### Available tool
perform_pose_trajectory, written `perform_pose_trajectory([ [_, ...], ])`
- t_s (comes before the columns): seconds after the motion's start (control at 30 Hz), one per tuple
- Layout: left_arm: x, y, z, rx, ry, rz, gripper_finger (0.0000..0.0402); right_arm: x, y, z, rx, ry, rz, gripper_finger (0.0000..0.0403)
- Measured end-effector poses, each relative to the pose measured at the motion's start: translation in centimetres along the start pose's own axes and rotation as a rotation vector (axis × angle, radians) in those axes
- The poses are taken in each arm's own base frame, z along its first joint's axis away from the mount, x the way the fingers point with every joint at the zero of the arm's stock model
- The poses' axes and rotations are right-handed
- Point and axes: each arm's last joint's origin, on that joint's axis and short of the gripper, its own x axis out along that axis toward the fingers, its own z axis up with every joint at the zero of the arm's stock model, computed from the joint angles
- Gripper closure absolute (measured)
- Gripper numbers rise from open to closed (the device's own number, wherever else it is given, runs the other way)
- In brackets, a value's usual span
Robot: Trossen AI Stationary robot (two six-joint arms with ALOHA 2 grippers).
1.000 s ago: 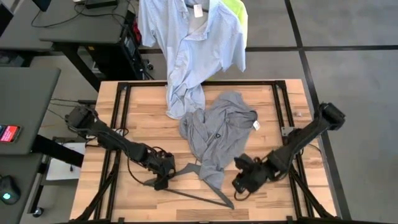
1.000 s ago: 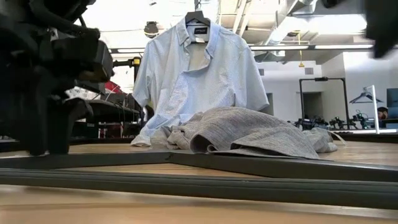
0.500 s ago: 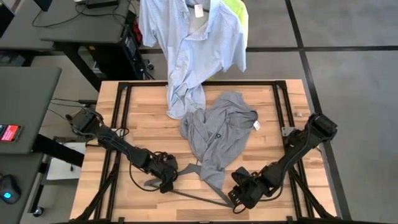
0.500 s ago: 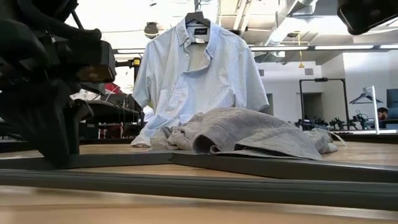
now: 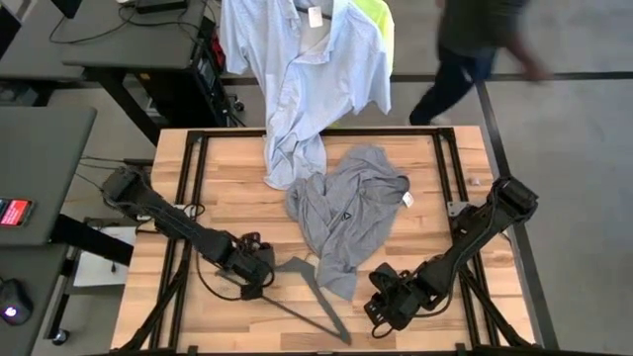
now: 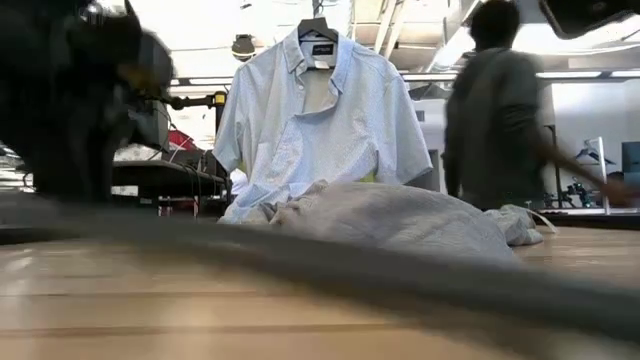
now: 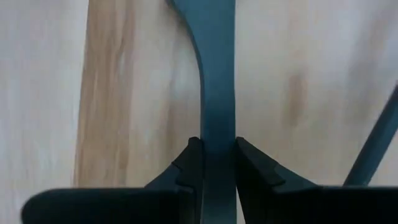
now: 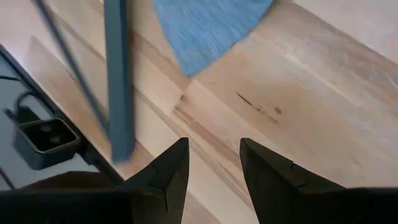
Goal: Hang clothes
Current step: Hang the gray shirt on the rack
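Note:
A dark grey triangular hanger (image 5: 302, 302) lies near the table's front, left of centre. My left gripper (image 5: 255, 284) is shut on its left end. The grey T-shirt (image 5: 346, 213) lies crumpled on the table's middle, its lower hem close to the hanger. The pale blue shirt (image 5: 307, 69) hangs behind the table's far edge, its tail resting on the table. The neon-yellow T-shirt (image 5: 380, 20) hangs behind it. My right gripper (image 5: 381, 311) stands open low over the table's front right, beside the hanger's right end (image 8: 118, 74), touching nothing. My left gripper pinches a flat bar of the hanger (image 7: 217, 134) between its two fingers (image 7: 188, 165), near the hanger's left corner. The fingers point down and lie along the bar. The hanger's right end (image 5: 341, 336) stays low by the table's front edge.
A person (image 5: 465, 44) walks past behind the table's far right corner, also shown in the low view as a figure (image 6: 500, 120). Black frame rails (image 5: 188, 198) run along the table's left and right sides. Bare wood lies at the front left (image 5: 168, 316).
My left gripper has shut on the hanger's left end. The hanger has swung about, its right end going toward the table's near edge. My right gripper has moved toward the near edge, staying open. A person has walked in behind the table.

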Motion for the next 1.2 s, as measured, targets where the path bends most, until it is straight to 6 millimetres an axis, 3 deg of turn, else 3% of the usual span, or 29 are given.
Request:
perform_pose_trajectory([
  [0.1, -1.5, 0.7, -0.1, 0.001, -0.019, 0.074, 0.0364, -1.1, 0.5, 0.9, -0.004, -0.059, 0.063, 0.0269],
  [0.2, -3.9, 1.3, 0.4, -0.024, -0.094, 0.115, 0.0400, -2.8, 1.3, 1.9, -0.031, -0.141, 0.169, 0.0269],
  [0.37, -6.9, 2.1, 0.9, -0.045, -0.192, 0.153, 0.0396, -5.7, 2.4, 3.9, -0.095, -0.302, 0.317, 0.0269],
  [0.57, -7.9, 2.6, 0.8, -0.026, -0.222, 0.150, 0.0398, -5.9, 2.5, 5.4, -0.095, -0.346, 0.324, 0.0269],
  [0.7, -7.2, 2.8, 1.1, 0.021, -0.183, 0.156, 0.0395, -5.4, 2.5, 5.4, -0.097, -0.346, 0.310, 0.0269],
  [0.9, -4.1, 5.4, 1.9, 0.020, 0.034, 0.041, 0.0324, -4.5, 2.6, 4.9, -0.112, -0.332, 0.287, 0.0269],
  [1.03, -2.1, 7.8, 1.7, 0.116, 0.129, 0.064, 0.0275, -4.3, 2.6, 4.5, -0.093, -0.318, 0.294, 0.0269],
  [1.2, -0.6, 9.5, 1.3, 0.211, 0.176, 0.080, 0.0255, -4.5, 2.7, 3.5, -0.074, -0.300, 0.314, 0.0269],
])
